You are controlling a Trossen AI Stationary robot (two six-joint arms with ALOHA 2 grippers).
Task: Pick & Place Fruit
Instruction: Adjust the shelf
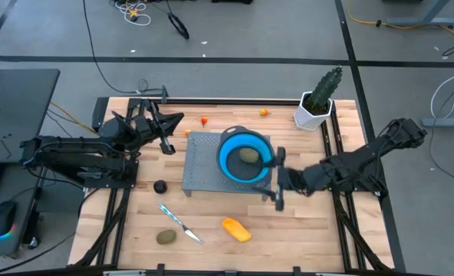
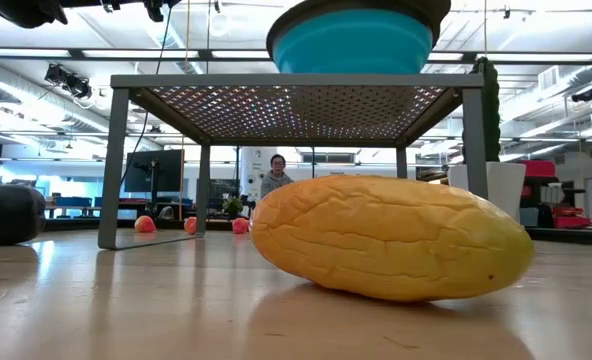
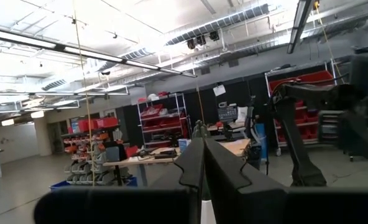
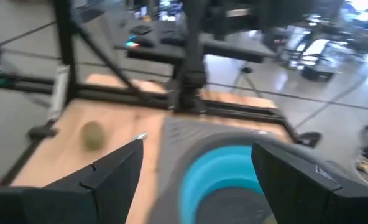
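One olive-brown fruit [image 1: 248, 156] already lies inside the round blue bowl [image 1: 228, 162], which stands on the grey perforated stand [image 1: 200, 165]; by my reading the task is only begun, for the yellow-orange fruit [image 1: 236, 228], a second olive-brown one [image 1: 166, 238] and the dark round one [image 1: 160, 186] lie on the table [image 1: 304, 230] on the near side of the stand, and small orange and red pieces [image 1: 204, 120] beyond it; the right gripper [image 1: 277, 177] hangs at the bowl's rim with fingers spread and nothing between them, while the left gripper [image 1: 164, 135] waits beside the stand's far corner, fingers closed on nothing
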